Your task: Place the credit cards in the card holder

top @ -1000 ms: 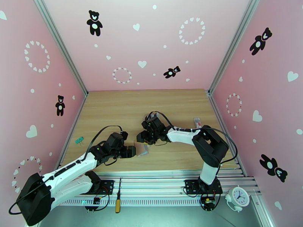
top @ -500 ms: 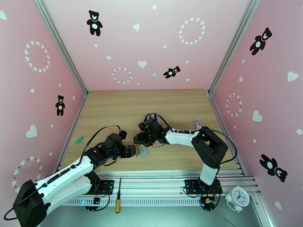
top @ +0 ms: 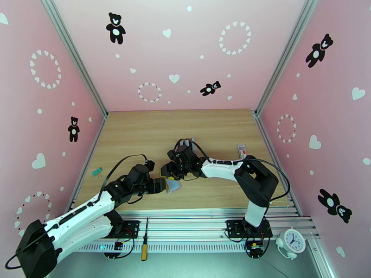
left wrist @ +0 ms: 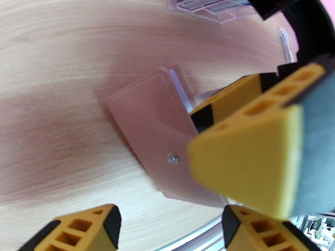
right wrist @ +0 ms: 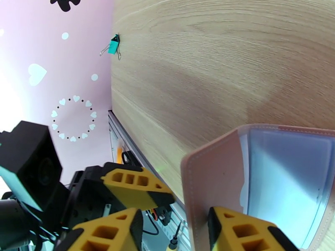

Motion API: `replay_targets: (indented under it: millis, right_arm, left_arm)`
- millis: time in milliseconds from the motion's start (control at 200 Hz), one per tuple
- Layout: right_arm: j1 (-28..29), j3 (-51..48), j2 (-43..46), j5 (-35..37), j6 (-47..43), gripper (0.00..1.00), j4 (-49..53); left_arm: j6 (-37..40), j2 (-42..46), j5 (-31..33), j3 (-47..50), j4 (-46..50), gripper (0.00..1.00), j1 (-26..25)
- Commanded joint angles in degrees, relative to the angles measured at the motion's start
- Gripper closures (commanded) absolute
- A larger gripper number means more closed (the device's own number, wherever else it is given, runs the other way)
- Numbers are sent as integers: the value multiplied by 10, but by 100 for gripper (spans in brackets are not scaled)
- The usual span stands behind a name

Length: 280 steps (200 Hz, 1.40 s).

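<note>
Where the metal rail (top: 204, 216) runs along the near edge of the table (top: 185, 126), a screwdriver (top: 144, 245) and a small white clock (top: 292, 240) are seen. Just beyond, the left gripper (top: 161, 185) is set low over the table with its fingers spread wide and nothing between them. The card holder (top: 174, 185) is found just past their tips, near the front middle of the table. It is open, its pink cover tilted up and its bluish sleeves (right wrist: 289, 172) exposed. The right gripper (top: 168, 171) is placed at its far side, fingers parted, with the cover's edge between them; whether it is touched cannot be told. Off to the left a green clip (top: 97, 172) lies by the wall (top: 55, 112), and a clear rack (left wrist: 209, 5) is seen farther back.
</note>
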<state>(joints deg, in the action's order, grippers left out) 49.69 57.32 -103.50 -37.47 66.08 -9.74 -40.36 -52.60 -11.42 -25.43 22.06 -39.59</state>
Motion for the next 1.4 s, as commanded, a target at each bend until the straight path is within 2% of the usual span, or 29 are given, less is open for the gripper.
replay_targets:
  millis: [0, 155, 531, 626, 781, 916, 1236, 1396]
  right_arm:
    - [5, 10, -15, -21, 30, 54, -45]
    - [8, 10, -22, -24, 43, 55, -61]
    - [10, 12, -41, -35, 55, 55, -74]
    - [6, 8, -39, -31, 55, 55, -74]
    - [-6, 4, -24, -9, 29, 55, -27]
    - [-6, 5, -21, 8, 2, 55, 13]
    - [-6, -23, -19, 63, -36, 56, 61]
    - [-12, -37, -18, 86, -44, 58, 67]
  left_arm:
    - [-11, 3, -10, 9, -22, 27, -5]
    - [-9, 13, -1, 4, -16, 27, -5]
    - [4, -41, 18, -7, -8, 30, -5]
    - [5, -41, 27, -6, 2, 35, -5]
    - [5, -22, 54, -6, 28, 50, -4]
    - [8, -26, 71, -8, 35, 55, -4]
    - [22, -91, 116, -18, 30, 55, -3]
    - [38, -151, 135, -38, 15, 54, -3]
